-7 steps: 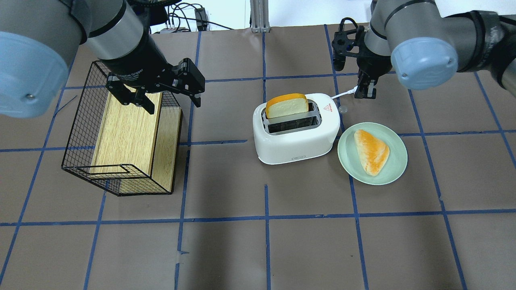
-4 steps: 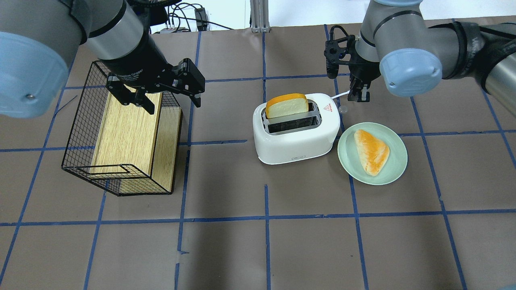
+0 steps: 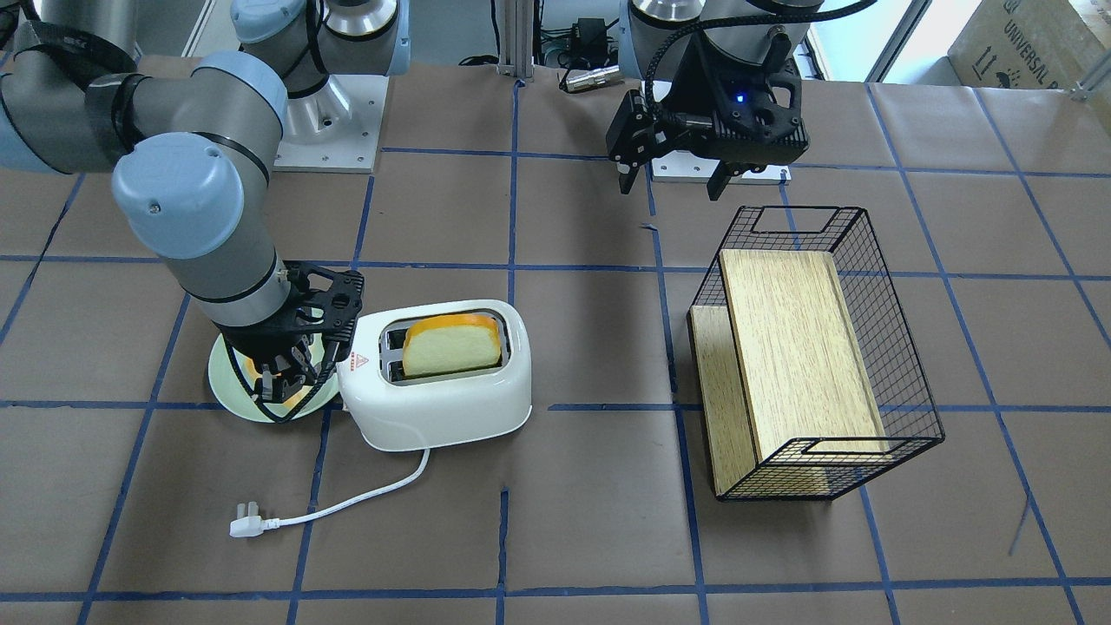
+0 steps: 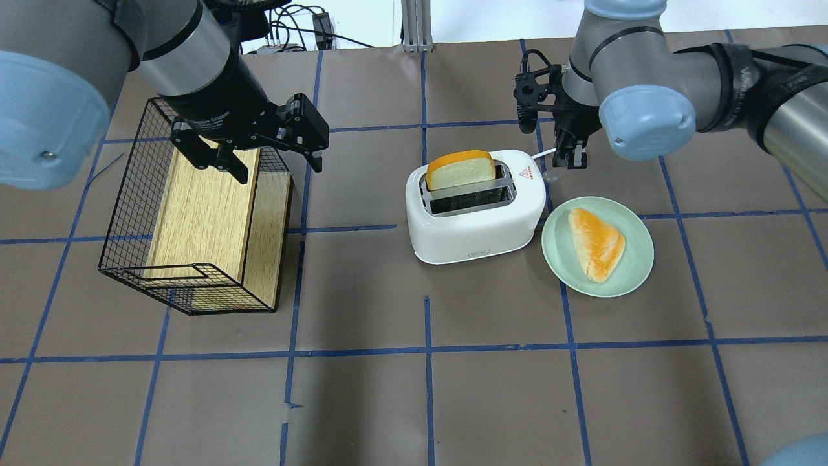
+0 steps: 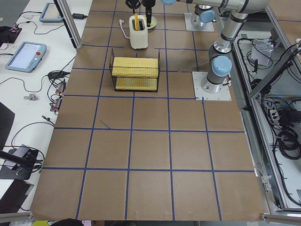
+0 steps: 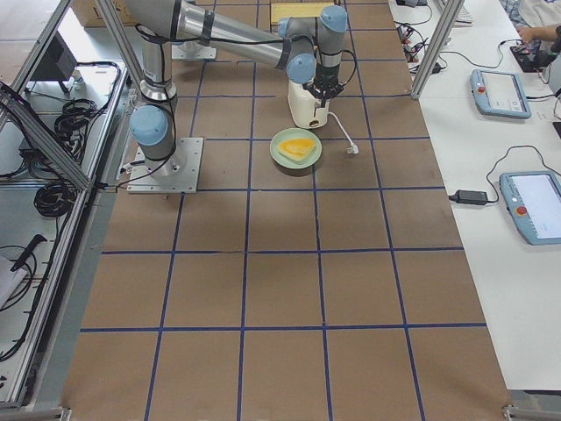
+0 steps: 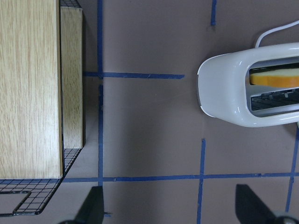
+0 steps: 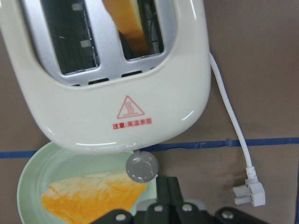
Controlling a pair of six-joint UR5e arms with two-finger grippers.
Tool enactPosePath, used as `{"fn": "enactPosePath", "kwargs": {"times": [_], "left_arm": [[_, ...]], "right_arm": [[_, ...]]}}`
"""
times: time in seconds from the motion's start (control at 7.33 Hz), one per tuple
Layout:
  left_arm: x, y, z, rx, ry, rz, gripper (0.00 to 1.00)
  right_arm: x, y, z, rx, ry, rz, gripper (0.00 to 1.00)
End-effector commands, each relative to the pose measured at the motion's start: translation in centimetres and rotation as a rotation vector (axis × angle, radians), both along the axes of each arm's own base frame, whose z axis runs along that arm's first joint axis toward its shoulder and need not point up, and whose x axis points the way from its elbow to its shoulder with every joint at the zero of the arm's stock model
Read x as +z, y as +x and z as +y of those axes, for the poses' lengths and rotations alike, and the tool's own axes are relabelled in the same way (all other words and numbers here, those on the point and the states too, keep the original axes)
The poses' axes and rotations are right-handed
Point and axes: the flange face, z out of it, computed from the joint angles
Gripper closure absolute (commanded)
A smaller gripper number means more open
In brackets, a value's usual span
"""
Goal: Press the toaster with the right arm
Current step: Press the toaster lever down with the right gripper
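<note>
— Where's the toaster (image 4: 475, 207) from where you stand?
— About the middle of the table (image 4: 453, 401), a little over to the robot's right. It's upright with the slots facing up. A slice of bread (image 4: 460, 171) stands in the slot farther from the robot, poking out of the top.
— And the right arm (image 4: 647, 116)?
— Bent in over the end with the silver knob (image 8: 141, 168). The right gripper (image 4: 572, 158) points down just beside that knob, its two fingers pinched together with nothing between them. Whether it touches the knob, I can't tell.
— What's that next to it?
— A pale green plate (image 4: 637, 259), just beside the same end of the toaster, with a triangular piece of bread (image 4: 596, 243) lying on it. The white cord (image 3: 347, 503) runs off the toaster's far side and ends in a plug (image 3: 246, 523) lying on the table.
— The other arm?
— The left gripper (image 4: 275, 162) hangs up in the air, well apart from all that. It's by a black wire basket (image 4: 129, 194) that has a wooden block (image 4: 204, 207) in it. Its fingers are spread wide and hold nothing.
</note>
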Motion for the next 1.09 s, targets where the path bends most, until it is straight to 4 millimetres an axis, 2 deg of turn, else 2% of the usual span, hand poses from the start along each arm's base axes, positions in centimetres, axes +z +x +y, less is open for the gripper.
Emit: {"fn": "enactPosePath", "kwargs": {"times": [0.0,0.55,0.95], "left_arm": [[0.0,0.0,0.0,0.000,0.000,0.000,0.00],[0.0,0.0,0.0,0.000,0.000,0.000,0.00],[0.0,0.0,0.0,0.000,0.000,0.000,0.00]], "right_arm": [[-1.7,1.3,0.7,0.020,-0.016,0.012,0.93],[-3.9,1.1,0.4,0.020,0.002,0.003,0.93],[-4.2,1.0,0.3,0.019,0.003,0.001,0.93]]}}
